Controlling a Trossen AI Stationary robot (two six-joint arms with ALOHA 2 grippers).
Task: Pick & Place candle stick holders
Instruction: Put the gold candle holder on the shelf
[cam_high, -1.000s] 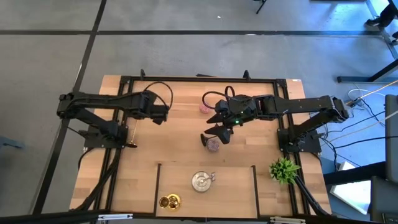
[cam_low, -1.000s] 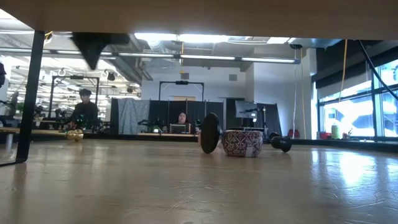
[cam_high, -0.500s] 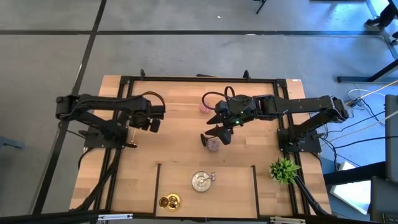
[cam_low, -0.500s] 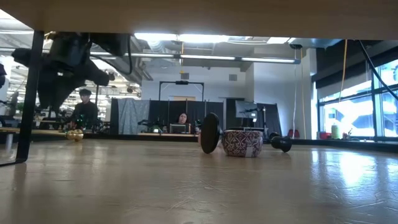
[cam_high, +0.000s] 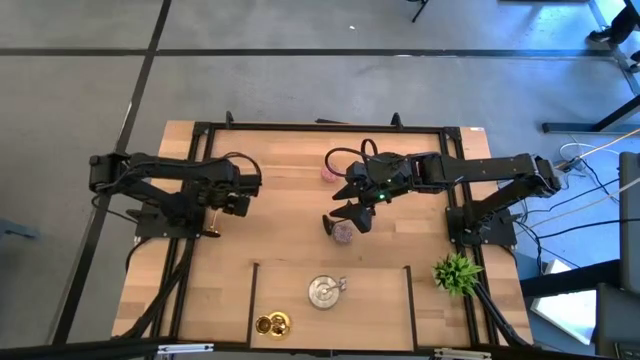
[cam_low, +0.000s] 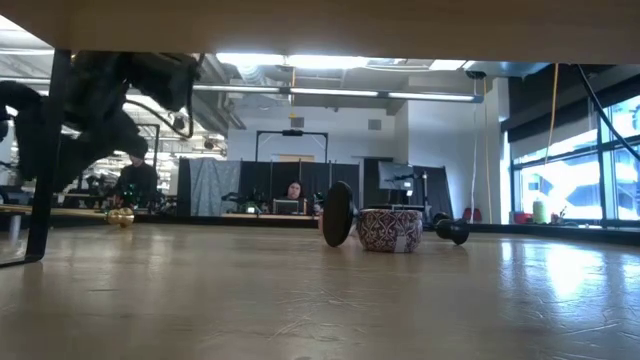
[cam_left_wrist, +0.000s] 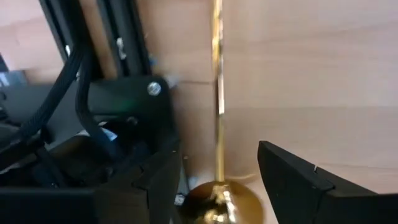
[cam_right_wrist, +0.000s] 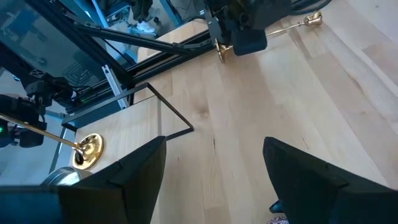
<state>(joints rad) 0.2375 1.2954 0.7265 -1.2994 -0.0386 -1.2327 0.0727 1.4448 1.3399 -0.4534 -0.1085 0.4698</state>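
A gold candle stick holder (cam_left_wrist: 218, 93) with a thin stem lies flat on the table beside the left arm's base (cam_high: 212, 218). My left gripper (cam_left_wrist: 217, 186) points steeply down over it, open, one finger on each side of its round foot (cam_left_wrist: 219, 200) and apart from it. My right gripper (cam_high: 352, 214) hovers open above a pink glittery holder (cam_high: 343, 233) and a black holder (cam_high: 329, 222) lying on its side. Another pink holder (cam_high: 328, 172) stands farther back. A silver round holder (cam_high: 324, 291) and a small gold one (cam_high: 272, 323) sit near the front edge.
A black frame (cam_high: 205, 130) runs round the table's edges, with cables by each arm's base. A green spiky plant (cam_high: 457, 272) stands at the front right. Dark lines (cam_high: 330, 266) mark a rectangle at the front, around the silver and small gold holders.
My left gripper has come down and moved toward the table's left and near edges, tipping steeply downward over the lying gold holder. The right arm and all the holders have stayed where they were.
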